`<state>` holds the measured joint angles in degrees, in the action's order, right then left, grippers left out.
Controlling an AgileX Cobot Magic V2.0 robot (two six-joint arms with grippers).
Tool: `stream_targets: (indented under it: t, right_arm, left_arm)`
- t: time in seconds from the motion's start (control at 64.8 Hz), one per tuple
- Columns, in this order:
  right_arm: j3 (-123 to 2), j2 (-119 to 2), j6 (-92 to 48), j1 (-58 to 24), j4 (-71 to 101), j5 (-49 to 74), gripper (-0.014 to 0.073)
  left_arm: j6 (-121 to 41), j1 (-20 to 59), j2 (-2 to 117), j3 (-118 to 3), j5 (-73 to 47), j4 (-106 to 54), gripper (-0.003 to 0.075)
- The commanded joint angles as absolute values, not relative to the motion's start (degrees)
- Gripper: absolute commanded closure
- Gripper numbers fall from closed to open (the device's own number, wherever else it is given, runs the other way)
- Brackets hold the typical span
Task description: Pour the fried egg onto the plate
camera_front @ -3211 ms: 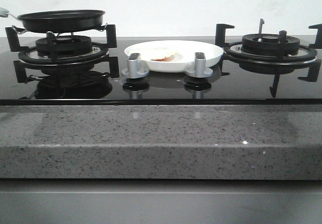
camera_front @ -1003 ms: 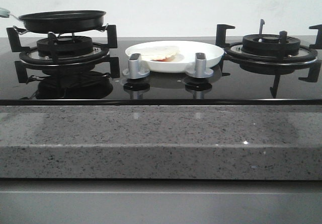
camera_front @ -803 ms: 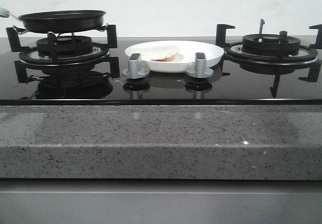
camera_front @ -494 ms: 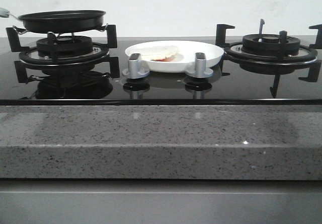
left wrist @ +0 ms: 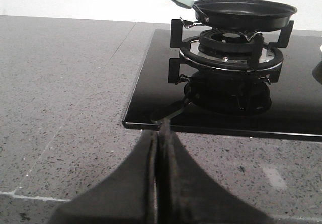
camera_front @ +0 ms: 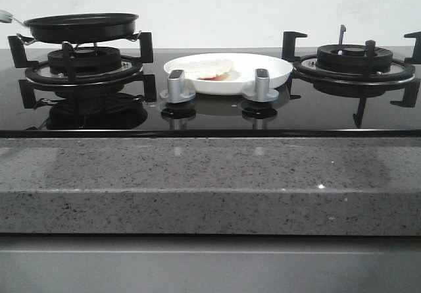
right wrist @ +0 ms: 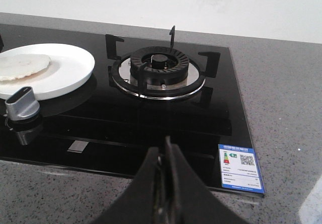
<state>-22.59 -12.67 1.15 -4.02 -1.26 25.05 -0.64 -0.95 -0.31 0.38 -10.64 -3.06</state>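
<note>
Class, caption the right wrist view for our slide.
Shut right pincer before the hob; egg on plate.

Grey counter [camera_front: 210, 181] carries a black hob [camera_front: 210, 112]; on it, the plate [camera_front: 266, 69] sits beyond the right claw [right wrist: 164, 148], leftward.

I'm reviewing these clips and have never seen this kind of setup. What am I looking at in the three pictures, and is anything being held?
It is a two-armed robot at a gas hob. The front view looks forward over the counter; the other two come from cameras on each wrist. The dark wedges low in those views are the left gripper and right gripper, both shut and empty. The fried egg lies pale side up on the plate between the burners. The black frying pan sits empty on the left burner. Two silver knobs stand in front.
</note>
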Motion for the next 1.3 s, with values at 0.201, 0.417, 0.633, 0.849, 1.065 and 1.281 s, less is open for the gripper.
stream_targets:
  t: [0.201,0.417,0.633,0.849,1.065,1.281]
  right_arm:
    - [-21.56,-12.38,1.05,-3.98,-2.17,16.20,0.0654]
    - [-9.28,-5.00,1.05,-3.69,-2.31,7.64,0.0654]
    - [-0.08,1.37,1.05,-3.69,-2.31,2.67,0.0654]
    - [1.30,1.70,1.05,-3.75,-2.26,1.04,0.0654]
    - [1.30,1.70,1.05,-3.75,-2.26,0.99,0.0654]
    - [1.30,1.70,1.05,-3.75,-2.26,0.99,0.0654]
  left_arm:
    - [-0.35,-0.98,-1.35,0.61,-5.53,-3.54,0.0739]
    - [-0.35,-0.98,-1.35,0.61,-5.53,-3.54,0.0739]
    - [-0.35,-0.98,-1.35,0.61,-5.42,-3.54,0.0739]
    - [-0.35,-0.98,-1.24,0.61,-5.42,-3.54,0.0739]
    - [-0.35,-0.98,-1.24,0.61,-5.42,-3.54,0.0739]
    - [-0.35,-0.98,-1.24,0.61,-5.42,-3.54,0.0739]
